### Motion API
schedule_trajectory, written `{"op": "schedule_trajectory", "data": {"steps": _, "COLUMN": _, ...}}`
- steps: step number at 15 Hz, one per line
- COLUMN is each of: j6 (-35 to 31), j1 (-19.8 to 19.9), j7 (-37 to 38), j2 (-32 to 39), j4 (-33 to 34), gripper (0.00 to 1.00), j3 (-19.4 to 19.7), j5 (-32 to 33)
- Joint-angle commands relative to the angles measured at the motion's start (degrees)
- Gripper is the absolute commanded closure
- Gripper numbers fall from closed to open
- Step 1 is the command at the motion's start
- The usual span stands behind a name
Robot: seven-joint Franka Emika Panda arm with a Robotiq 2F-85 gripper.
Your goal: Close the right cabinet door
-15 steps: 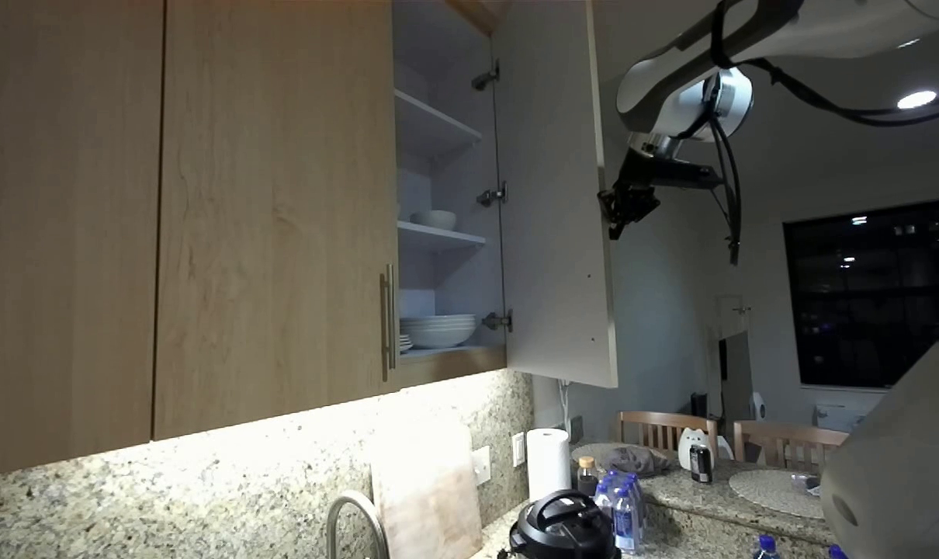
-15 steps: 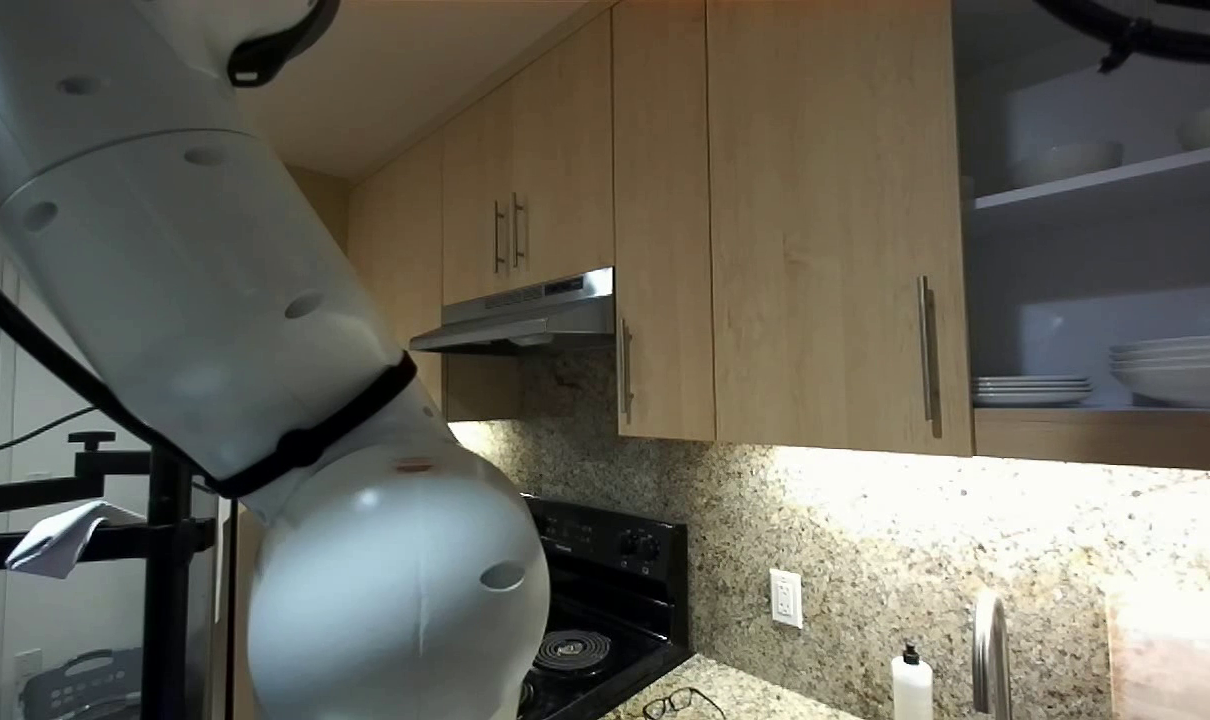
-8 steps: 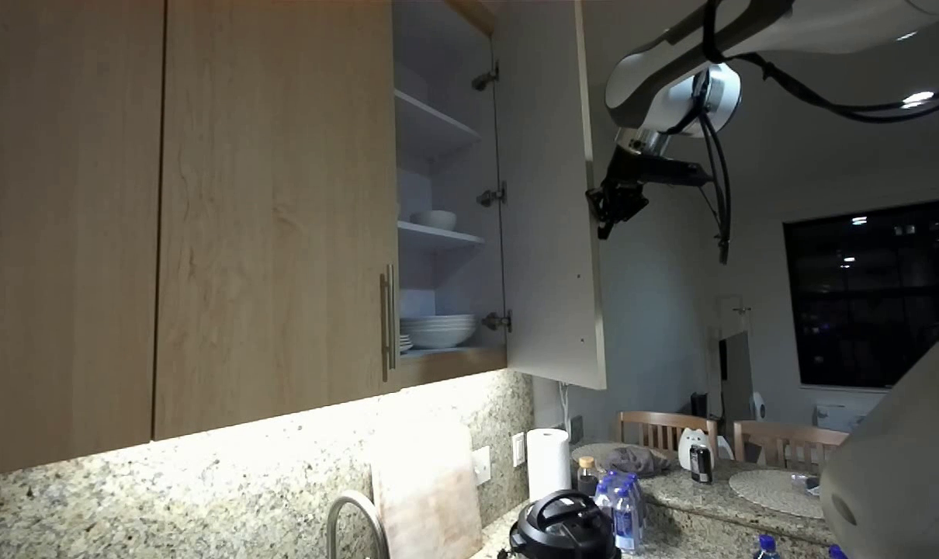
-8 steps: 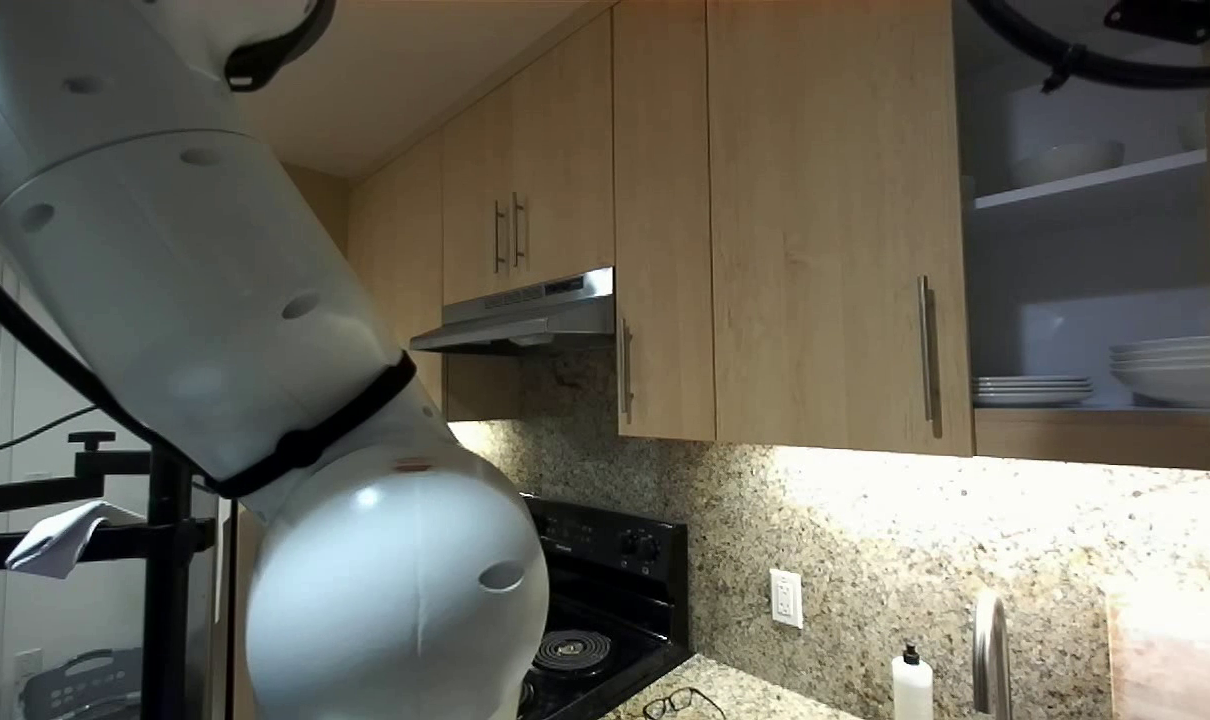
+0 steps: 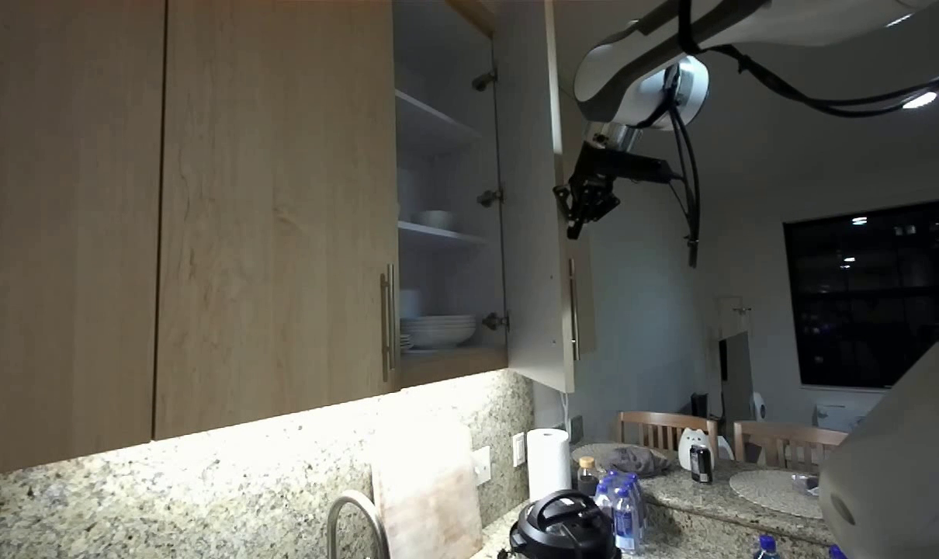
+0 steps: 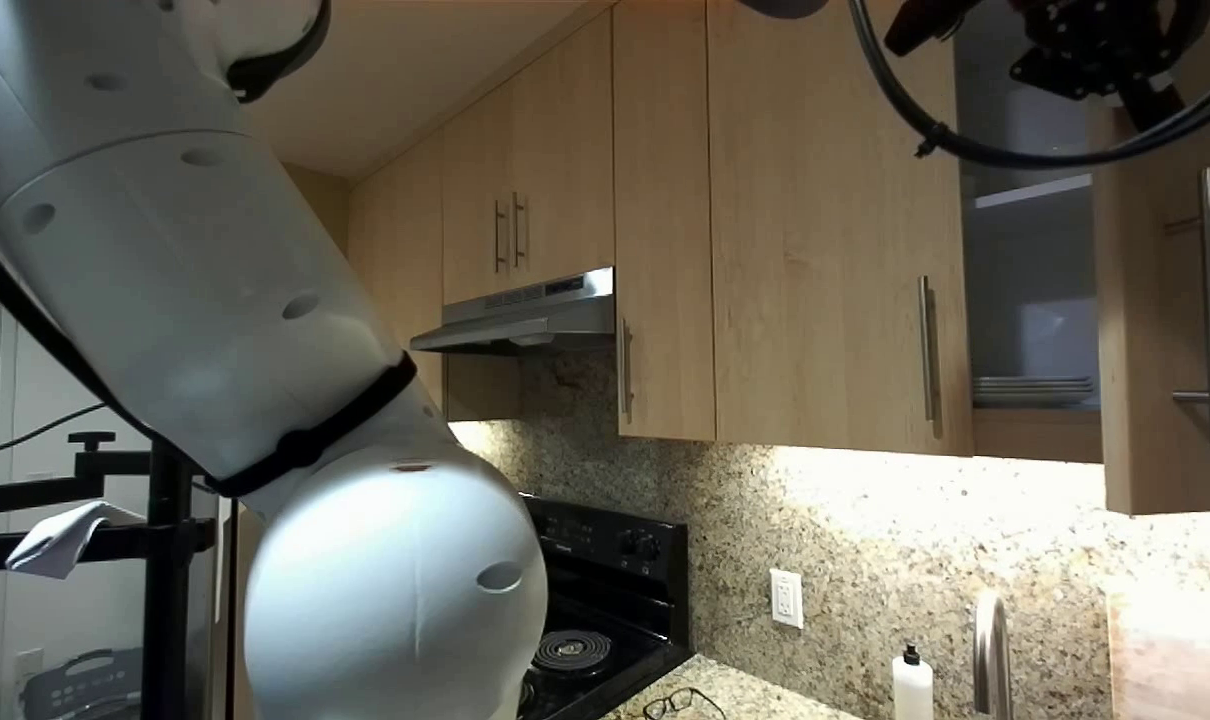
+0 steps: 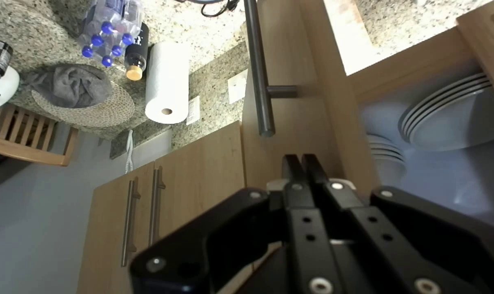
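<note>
Tool point(image 7: 301, 163) pinched tight, nothing in it, at or just off outer side of R cab. door point(image 6: 1160, 320), which juts out from upper cupboard point(image 5: 458, 365) w/ white plates point(image 6: 1033, 390). Prob. push step; next, shove door in till flat.

Speckled counter point(image 7: 169, 22) with paper-towel roll point(image 7: 167, 77), clear bottles point(image 5: 625, 522)
</note>
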State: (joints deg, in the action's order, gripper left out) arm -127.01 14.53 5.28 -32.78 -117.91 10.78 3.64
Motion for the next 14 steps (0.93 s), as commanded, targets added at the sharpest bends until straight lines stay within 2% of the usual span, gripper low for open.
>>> {"op": "schedule_trajectory", "data": {"steps": 1, "j6": -3.6, "j1": 0.6, "j7": 6.2, "j2": 4.9, "j4": 3.1, "gripper": 0.93, "j3": -3.2, "j5": 0.6}}
{"op": "schedule_trajectory", "data": {"steps": 7, "j6": -3.9, "j1": 0.2, "j7": 11.0, "j2": 7.5, "j4": 5.7, "gripper": 0.93, "j3": -7.0, "j5": 1.2}}
{"op": "schedule_trajectory", "data": {"steps": 14, "j6": -6.5, "j1": -1.2, "j7": 11.8, "j2": 11.8, "j4": 10.2, "gripper": 0.93, "j3": -8.4, "j5": 0.8}}
